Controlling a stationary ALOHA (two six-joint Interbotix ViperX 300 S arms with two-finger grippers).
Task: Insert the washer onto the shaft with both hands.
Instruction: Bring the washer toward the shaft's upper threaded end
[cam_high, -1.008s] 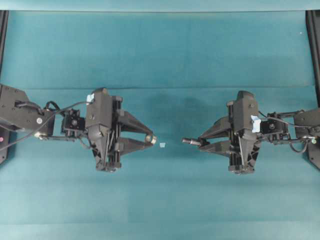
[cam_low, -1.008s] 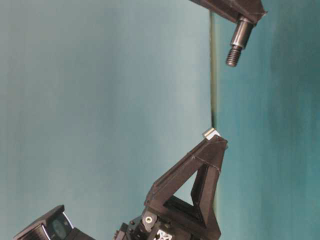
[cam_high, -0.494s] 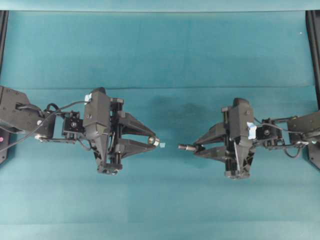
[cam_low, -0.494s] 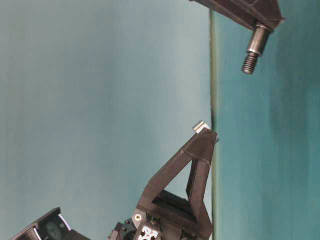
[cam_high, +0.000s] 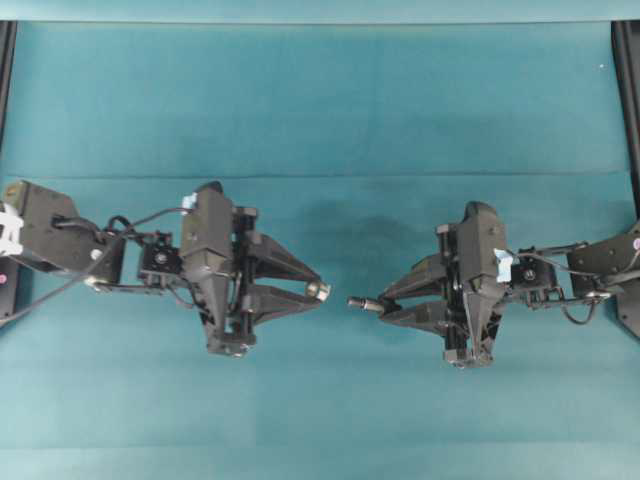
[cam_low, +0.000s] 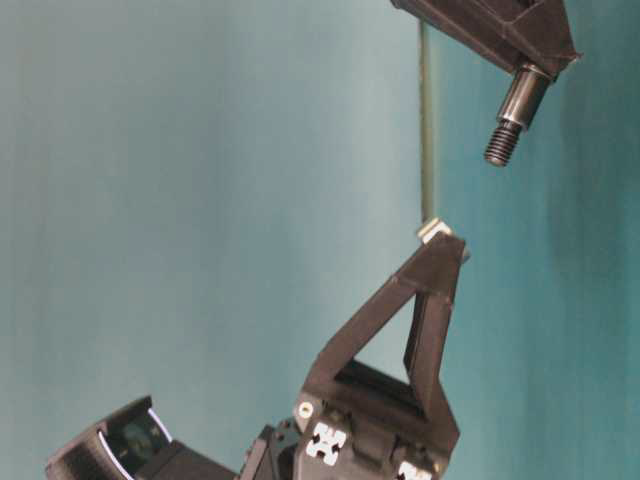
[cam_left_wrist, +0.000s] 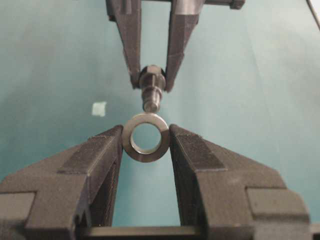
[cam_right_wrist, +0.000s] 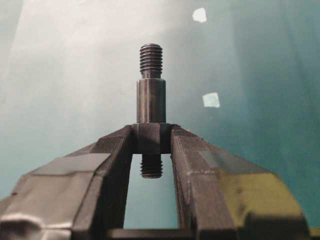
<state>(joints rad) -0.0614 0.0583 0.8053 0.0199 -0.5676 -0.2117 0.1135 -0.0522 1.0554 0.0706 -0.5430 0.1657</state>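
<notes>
Washer (cam_high: 318, 291) in left gripper (cam_high: 316, 290) tips faces shaft (cam_high: 365, 304) in right gripper (cam_high: 385, 305), near, apart, above table (cam_high: 320, 110)

No readable text, labels or numbers anywhere.

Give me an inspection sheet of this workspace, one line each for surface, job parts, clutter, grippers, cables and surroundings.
Surface: teal cloth, faint creases across it.
Washer: held upright between the left gripper's fingertips, hole facing the shaft.
Shaft: clamped at its collar by the right gripper, threaded tip pointing at the washer; a gap remains, not inserted yet.
Clutter: pale tape scraps on the cloth.
Left gripper: shut on the washer, off the cloth.
Right gripper: shut on the shaft, off the cloth.
Cables: black leads along both wrists, no snag seen.
Surroundings: dark rails at the side edges.
</notes>
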